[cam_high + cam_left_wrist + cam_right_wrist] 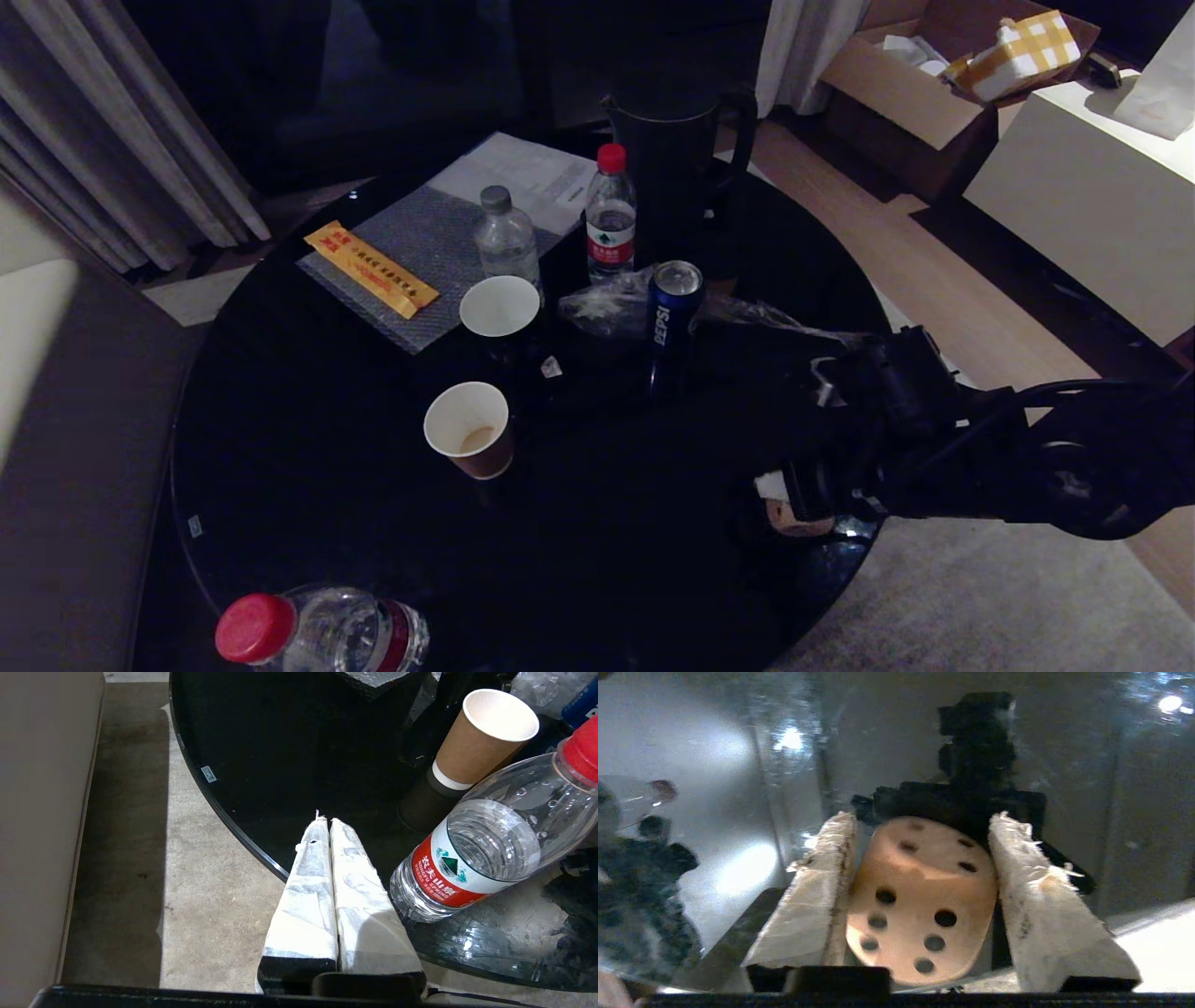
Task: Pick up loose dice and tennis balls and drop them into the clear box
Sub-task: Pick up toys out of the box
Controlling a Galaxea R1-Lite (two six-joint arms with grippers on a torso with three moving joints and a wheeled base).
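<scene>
A beige die [920,896] with dark pips sits between the white padded fingers of my right gripper [923,819], which press its two sides just over the black glass table. In the head view the right gripper [784,504] is low at the table's near right edge, and only a bit of the die [799,521] shows under it. My left gripper [325,820] is shut and empty, parked over the table's near left rim. The tennis balls and the clear box are out of view.
The round black table [280,420] carries two paper cups [470,429] [499,306], a Pepsi can [674,308], upright water bottles [611,215] [506,238], a black kettle [677,140] and crumpled clear plastic [607,303]. A red-capped bottle [481,849] stands beside the left gripper.
</scene>
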